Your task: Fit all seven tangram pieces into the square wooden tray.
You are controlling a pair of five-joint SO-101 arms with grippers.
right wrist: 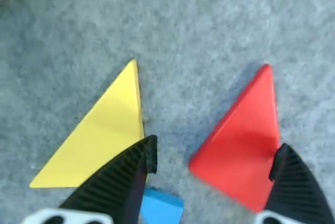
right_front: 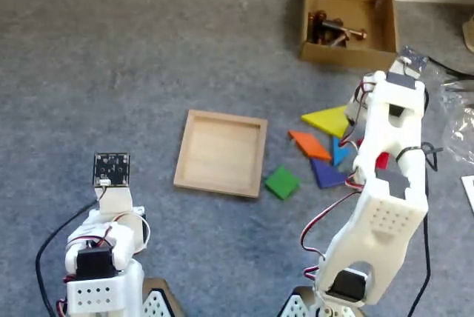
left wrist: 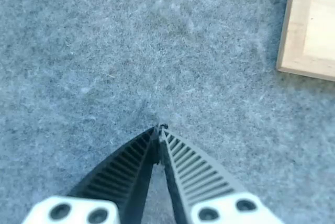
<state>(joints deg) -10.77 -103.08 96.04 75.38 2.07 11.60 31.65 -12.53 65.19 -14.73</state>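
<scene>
The left pincer (left wrist: 158,130) is shut tight with its tips together, low over the grey counter (right_front: 111,72). The square wooden tray (right_front: 221,152) lies flat in the middle. The pieces lie on the counter to its right. A green square (right_front: 282,182) sits just beside the tray. Then come an orange slanted piece (right_front: 309,144), a yellow triangle (right_front: 328,120), a dark blue triangle (right_front: 326,174) and a small light blue triangle (right_front: 339,152), all close together. The right pincer (right wrist: 215,156) is open wide, with one tip by the yellow triangle and the other over a red triangle (right wrist: 243,145). A cardboard box (right_front: 348,54) sits far back.
</scene>
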